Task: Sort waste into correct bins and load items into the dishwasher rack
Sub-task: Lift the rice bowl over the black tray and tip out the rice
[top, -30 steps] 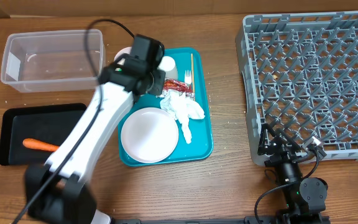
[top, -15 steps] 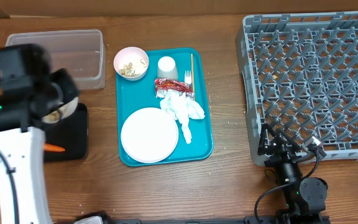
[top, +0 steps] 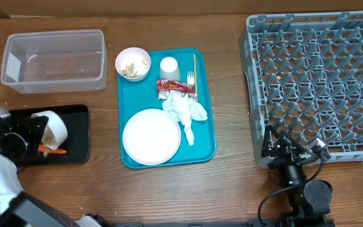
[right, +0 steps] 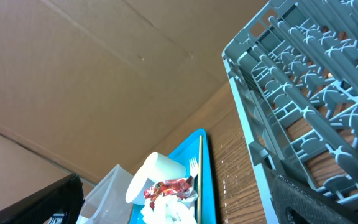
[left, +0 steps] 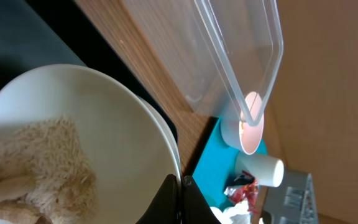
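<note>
The rice bowl point(top: 51, 127) hangs tipped on its side over the middle of the black tray point(top: 74, 135), at the near left of the table. The left gripper point(top: 35, 133) pinches its rim, and the left wrist view shows whitish rice point(left: 47, 163) lying inside. An orange carrot point(top: 56, 151) pokes out just beneath the bowl on the tray. Beyond the tray, at the far left, stands the clear tub point(top: 55, 34). To the right lies the teal tray point(top: 205, 144). It carries the white plate point(top: 151, 137) near, the crumpled tissue point(top: 184, 113) and red wrapper point(top: 176, 87) beside it, and the cup point(top: 169, 67), fork point(top: 191, 80) and chopstick point(top: 194, 65) farther back. A second bowl point(top: 133, 64) with scraps sits at the tray's far left corner. The grey rack point(top: 320, 82) fills the right side. At its near left corner the right gripper point(top: 277, 144) rests with fingers spread, holding nothing.
</note>
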You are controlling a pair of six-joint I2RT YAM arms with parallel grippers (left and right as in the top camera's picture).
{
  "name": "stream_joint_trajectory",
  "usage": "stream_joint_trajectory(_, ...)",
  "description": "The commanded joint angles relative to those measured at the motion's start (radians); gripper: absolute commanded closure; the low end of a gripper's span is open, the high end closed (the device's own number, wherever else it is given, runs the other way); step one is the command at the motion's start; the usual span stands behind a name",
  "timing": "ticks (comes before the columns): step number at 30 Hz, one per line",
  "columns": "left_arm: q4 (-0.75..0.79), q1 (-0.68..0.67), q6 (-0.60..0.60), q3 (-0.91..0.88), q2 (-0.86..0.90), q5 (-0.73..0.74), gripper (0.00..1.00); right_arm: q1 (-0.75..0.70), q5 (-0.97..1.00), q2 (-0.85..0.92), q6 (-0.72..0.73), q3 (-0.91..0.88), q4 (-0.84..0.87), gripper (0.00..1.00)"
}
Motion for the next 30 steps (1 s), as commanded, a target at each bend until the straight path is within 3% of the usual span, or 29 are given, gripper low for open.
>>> stream_joint_trajectory(1,0.048,0.032,0.030,-0.007,0.042,0.151,0.96,0.006,0.011,-0.006,0.000,-0.010,0.005,0.00)
stream_joint_trajectory(8,0.138,0.034,0.044,-0.007,0.072,0.368,0.96,0.006,0.011,-0.006,0.000,-0.010,0.005,0.00)
stream_joint_trajectory(21,0.045,0.047,-0.061,-0.007,0.072,0.357,0.96,0.006,0.010,-0.006,0.000,-0.010,0.005,0.00)
stream_joint_trajectory(27,0.039,0.084,-0.083,-0.007,0.076,0.486,0.96,0.006,0.011,-0.006,0.000,-0.010,0.005,0.00)
stream_joint_trajectory(30,0.064,0.119,-0.100,-0.007,0.077,0.409,0.96,0.006,0.010,-0.006,0.000,-0.010,0.005,0.00)
